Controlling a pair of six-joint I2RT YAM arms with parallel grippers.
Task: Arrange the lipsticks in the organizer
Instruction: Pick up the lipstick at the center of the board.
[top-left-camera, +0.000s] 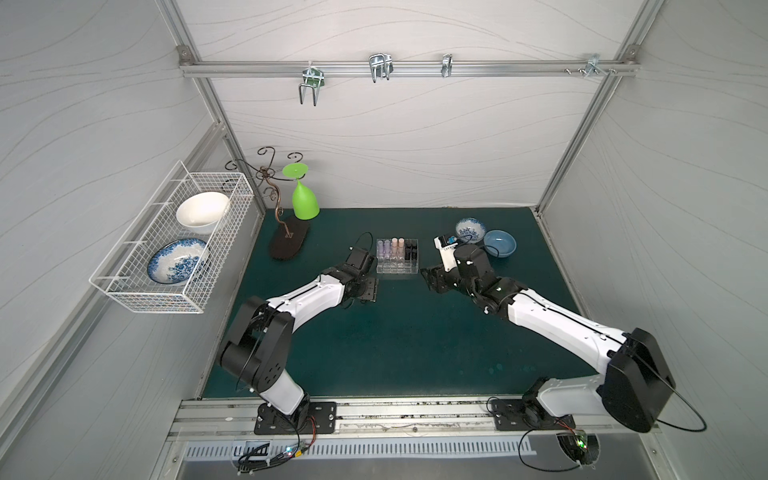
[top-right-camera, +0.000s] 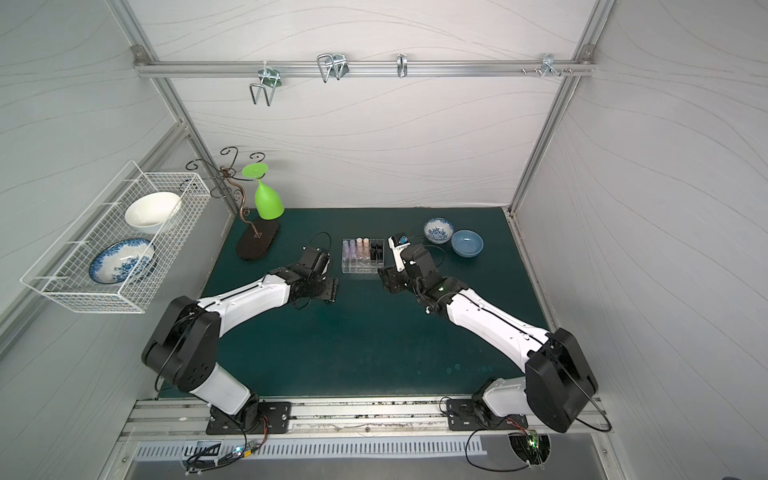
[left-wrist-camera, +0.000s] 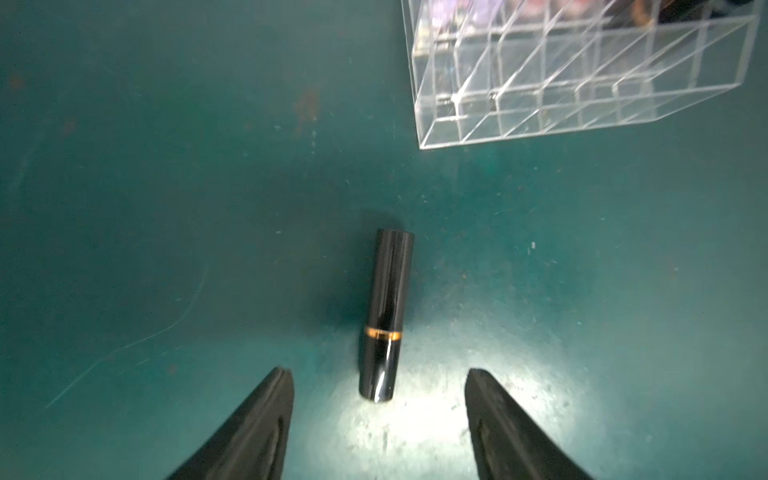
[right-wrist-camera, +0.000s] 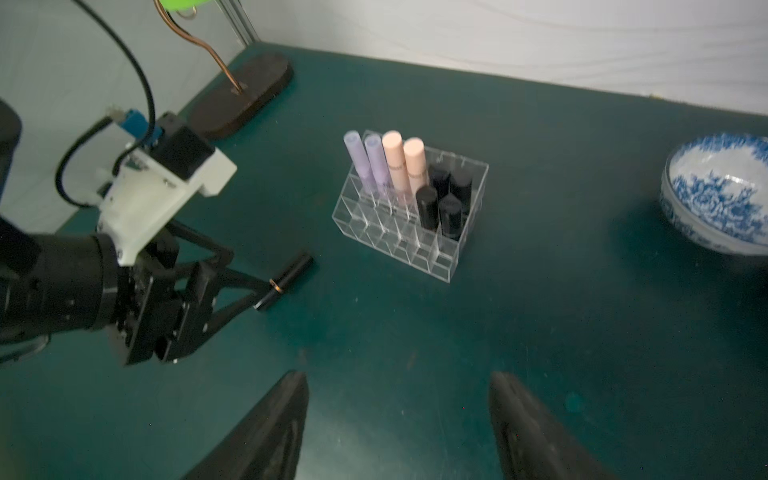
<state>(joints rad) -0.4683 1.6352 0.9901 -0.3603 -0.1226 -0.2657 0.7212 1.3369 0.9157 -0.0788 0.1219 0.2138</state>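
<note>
Left gripper (left-wrist-camera: 378, 370), jaws released, flanks the fallen black lipstick (left-wrist-camera: 384, 307): clamp mid-tube, upend, carry to organizer (top-left-camera: 397, 266) at 1 o'clock. Right gripper (right-wrist-camera: 399, 374) released, empty.

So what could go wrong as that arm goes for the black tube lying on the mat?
The black lipstick lies flat at the tips of the open left gripper; being round, it may roll away when pinched. Picked up lying down, it would need tilting upright, and could knock the standing lipsticks or nudge the organizer.
</note>
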